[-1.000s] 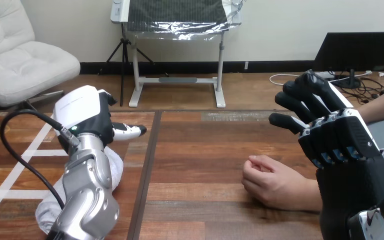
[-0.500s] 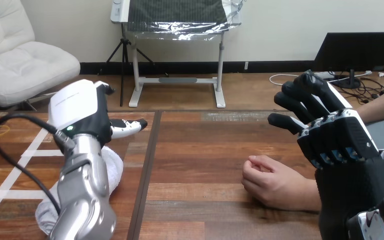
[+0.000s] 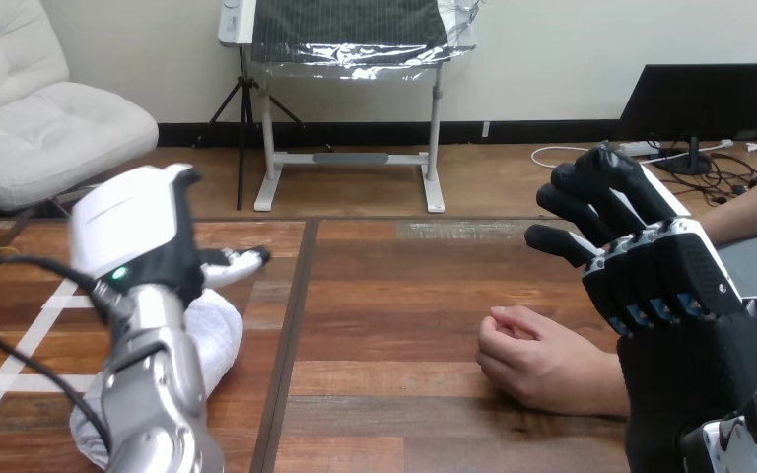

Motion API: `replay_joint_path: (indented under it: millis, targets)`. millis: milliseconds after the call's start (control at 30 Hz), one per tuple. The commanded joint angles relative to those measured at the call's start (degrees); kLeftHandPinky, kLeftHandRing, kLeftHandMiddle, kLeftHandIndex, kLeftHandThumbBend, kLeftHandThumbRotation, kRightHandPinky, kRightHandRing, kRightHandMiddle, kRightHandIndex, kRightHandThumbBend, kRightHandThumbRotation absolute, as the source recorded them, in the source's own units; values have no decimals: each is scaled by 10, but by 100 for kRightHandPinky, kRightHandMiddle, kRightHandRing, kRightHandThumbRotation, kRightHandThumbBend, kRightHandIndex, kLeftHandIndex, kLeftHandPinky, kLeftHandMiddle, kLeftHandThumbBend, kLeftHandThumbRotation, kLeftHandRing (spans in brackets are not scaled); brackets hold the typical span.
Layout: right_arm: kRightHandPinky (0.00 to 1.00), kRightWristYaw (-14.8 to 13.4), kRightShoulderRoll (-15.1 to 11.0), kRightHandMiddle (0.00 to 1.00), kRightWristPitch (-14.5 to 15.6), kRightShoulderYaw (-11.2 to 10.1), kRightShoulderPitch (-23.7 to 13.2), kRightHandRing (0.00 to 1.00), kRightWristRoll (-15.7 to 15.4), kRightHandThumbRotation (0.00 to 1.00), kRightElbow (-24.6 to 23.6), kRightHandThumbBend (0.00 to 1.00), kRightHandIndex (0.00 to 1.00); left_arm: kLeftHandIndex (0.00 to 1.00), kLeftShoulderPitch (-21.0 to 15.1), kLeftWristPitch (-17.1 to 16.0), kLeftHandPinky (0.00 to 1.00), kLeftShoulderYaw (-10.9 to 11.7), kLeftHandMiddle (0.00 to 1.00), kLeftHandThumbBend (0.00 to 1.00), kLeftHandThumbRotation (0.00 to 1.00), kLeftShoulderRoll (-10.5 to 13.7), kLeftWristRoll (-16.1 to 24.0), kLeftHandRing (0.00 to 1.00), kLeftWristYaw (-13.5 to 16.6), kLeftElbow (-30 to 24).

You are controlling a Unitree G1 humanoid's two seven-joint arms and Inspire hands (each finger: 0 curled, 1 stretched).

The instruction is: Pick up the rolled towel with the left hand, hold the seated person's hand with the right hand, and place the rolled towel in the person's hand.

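White and rolled, the towel (image 3: 215, 330) lies on the left part of the wooden worktop (image 3: 404, 296), its middle hidden behind the silver left forearm. The left hand (image 3: 138, 232) hangs just over the towel's far end with its white back turned to the camera; it is partly open, but from here I cannot tell whether it touches the cloth. The person's hand (image 3: 537, 360) rests on the worktop at the right, loosely curled with the knuckles pointing left, well apart from the towel. The right hand (image 3: 670, 286) is raised above the person's forearm, with its fingers (image 3: 564, 242) spread, loosely bent and holding nothing. Whether it touches the forearm I cannot tell.
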Motion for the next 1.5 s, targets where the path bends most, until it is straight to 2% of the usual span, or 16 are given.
replay_joint_path:
  millis: [0, 133, 367, 667, 1000, 1467]
  targets:
    - [79, 1, 6, 86, -17, 2, -13, 86, 5, 100, -11, 88, 86, 85, -5, 33, 84, 0, 86, 89, 42, -4, 46, 85, -7, -27]
    - [79, 2, 6, 86, -19, 2, -14, 86, 6, 100, -8, 87, 86, 88, -2, 51, 94, -1, 90, 89, 43, -10, 65, 89, -13, -26]
    - [80, 6, 2, 86, -19, 3, -15, 86, 15, 100, -6, 88, 86, 91, 2, 70, 99, 5, 95, 89, 41, -24, 75, 95, -20, -27]
    - [81, 14, 3, 87, -23, 2, -17, 87, 24, 100, 0, 86, 87, 92, 0, 94, 100, 1, 97, 88, 40, -30, 82, 97, -35, -10]
    - [83, 18, 3, 87, -23, 0, -18, 87, 26, 100, 1, 86, 88, 92, -5, 110, 100, 0, 97, 88, 39, -43, 76, 97, -36, 18]
    - [83, 20, 2, 87, -20, -2, -17, 87, 29, 100, -2, 87, 88, 91, -11, 117, 100, 2, 96, 89, 39, -59, 60, 96, -35, 46]
